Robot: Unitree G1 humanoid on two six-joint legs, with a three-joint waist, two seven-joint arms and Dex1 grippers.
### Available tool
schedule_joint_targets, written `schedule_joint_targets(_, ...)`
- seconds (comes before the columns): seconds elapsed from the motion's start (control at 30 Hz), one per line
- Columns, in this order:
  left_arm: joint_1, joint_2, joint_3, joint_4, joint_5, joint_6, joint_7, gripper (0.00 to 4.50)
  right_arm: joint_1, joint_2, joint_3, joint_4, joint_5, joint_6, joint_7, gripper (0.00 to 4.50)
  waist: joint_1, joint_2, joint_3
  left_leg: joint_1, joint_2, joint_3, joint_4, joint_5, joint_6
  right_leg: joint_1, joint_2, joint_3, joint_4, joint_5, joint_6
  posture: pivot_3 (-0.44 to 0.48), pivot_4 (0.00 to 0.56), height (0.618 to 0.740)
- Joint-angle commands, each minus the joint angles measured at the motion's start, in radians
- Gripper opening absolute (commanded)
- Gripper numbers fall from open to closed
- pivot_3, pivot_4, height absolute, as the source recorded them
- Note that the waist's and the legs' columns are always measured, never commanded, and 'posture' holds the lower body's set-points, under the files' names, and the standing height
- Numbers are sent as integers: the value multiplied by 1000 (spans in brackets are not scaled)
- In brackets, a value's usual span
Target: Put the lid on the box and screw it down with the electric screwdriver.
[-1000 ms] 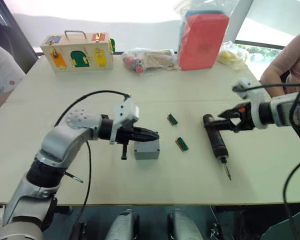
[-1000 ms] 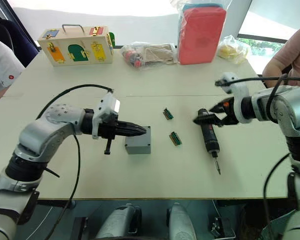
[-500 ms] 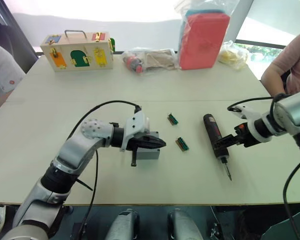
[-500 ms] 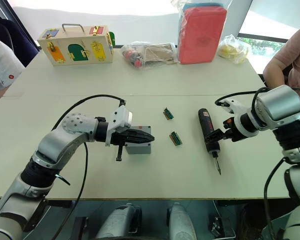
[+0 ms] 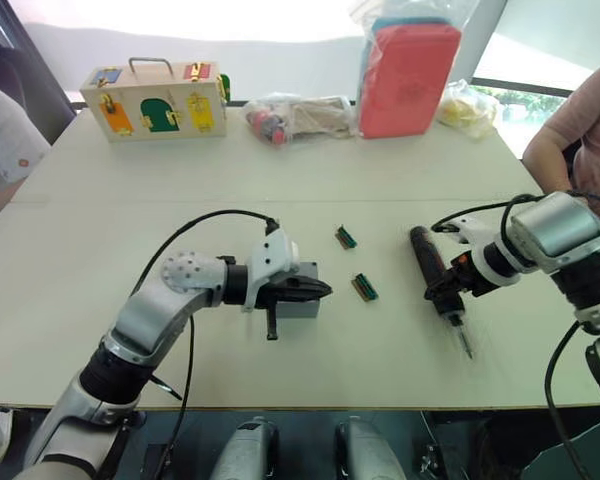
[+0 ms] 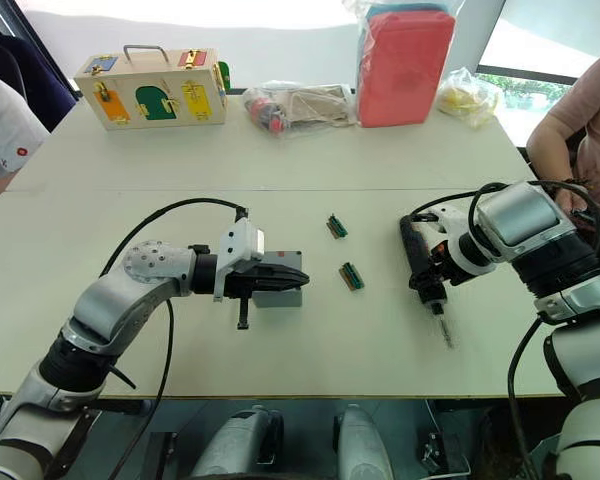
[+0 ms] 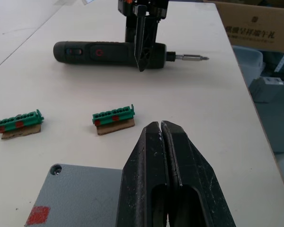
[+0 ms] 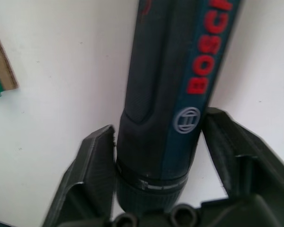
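The small grey box stands mid-table. Its flat grey top has a corner screw hole and a red mark, and looks like the lid lying on it. I cannot make out a seam. My left gripper is shut and empty, with its tips just past the far edge of that top. To the right, the dark electric screwdriver lies on the table with its bit toward the near edge. My right gripper is closing on its body near the bit end, with a finger on each side.
Two green connectors lie between box and screwdriver. At the back stand a wooden latch box, a bagged bundle, a red case and a yellow bag. People sit at the left and right edges.
My right gripper went from the screwdriver's rear end down to near its bit and began closing around it, which shifted the tool slightly. My left gripper advanced over the box and stayed shut.
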State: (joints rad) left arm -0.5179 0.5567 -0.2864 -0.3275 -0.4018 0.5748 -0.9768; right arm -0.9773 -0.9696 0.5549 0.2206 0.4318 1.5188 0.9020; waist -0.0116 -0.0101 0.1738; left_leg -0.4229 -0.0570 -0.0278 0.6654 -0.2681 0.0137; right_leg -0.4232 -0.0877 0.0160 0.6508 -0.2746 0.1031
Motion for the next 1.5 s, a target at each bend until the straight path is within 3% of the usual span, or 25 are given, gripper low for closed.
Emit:
schedule_joint_targets(0.03,-5,8,32,-26,-4,-1,8,0,25,26,-7,-1,-15,-23,-8,1822,-1,-1,-1,0,0,0,0,0,0,0,0,0,0,0,0,0,150,738)
schedule_joint_targets(0.13,-1,21,42,-26,-13,8,4,0,41,6,-11,3,-78,-166,2,1822,-4,-6,-4,0,0,0,0,0,0,0,0,0,0,0,0,0,150,738)
schedule_joint_targets(0.3,0,56,123,15,-44,28,-1,0,-65,55,-149,138,-116,-305,-28,1822,-11,-5,-3,4,0,2,1,0,0,3,1,1,-1,3,1,0,150,738)
schedule_joint_targets(0.4,-12,81,200,59,-91,53,-15,0,-105,134,-412,149,-16,-368,-85,1822,-4,-1,-1,1,0,3,0,0,0,-2,1,2,2,3,1,0,150,738)
schedule_joint_targets(0.47,-23,100,222,89,-100,61,-29,0,-80,195,-575,89,47,-406,-132,1822,-3,-1,-1,-5,1,2,-1,6,-9,-10,2,2,4,3,1,0,150,738)
schedule_joint_targets(0.57,-34,127,216,125,-98,70,-65,0,11,331,-735,-112,118,-530,-213,1822,1,-1,-1,-6,2,1,-4,6,-10,-11,3,0,4,3,1,0,150,738)
schedule_joint_targets(0.67,-44,141,192,148,-86,72,-90,0,70,477,-830,-274,224,-516,-286,1822,0,-1,-1,-6,1,1,-3,6,-9,-9,2,0,2,3,1,0,150,738)
schedule_joint_targets(0.77,-78,132,165,192,-63,77,-95,0,182,598,-771,-453,257,-607,-282,1822,3,-1,-1,-5,0,0,0,6,-9,-6,1,0,2,4,2,0,150,738)
schedule_joint_targets(0.9,-84,151,117,197,-27,62,-133,0,284,677,-688,-530,217,-711,-296,1822,0,-1,-1,-4,-1,0,1,5,-8,-6,3,0,5,4,2,0,150,738)
schedule_joint_targets(1.17,-81,138,47,199,46,38,-134,0,357,690,-577,-499,109,-886,-286,1822,-3,-1,-1,-3,0,0,1,6,-9,-6,5,0,5,4,2,0,150,738)
schedule_joint_targets(1.5,-51,131,38,206,67,20,-135,0,375,700,-542,-432,48,-990,-290,1822,-3,-1,-1,-3,0,0,1,6,-9,-6,6,0,5,4,2,0,150,738)
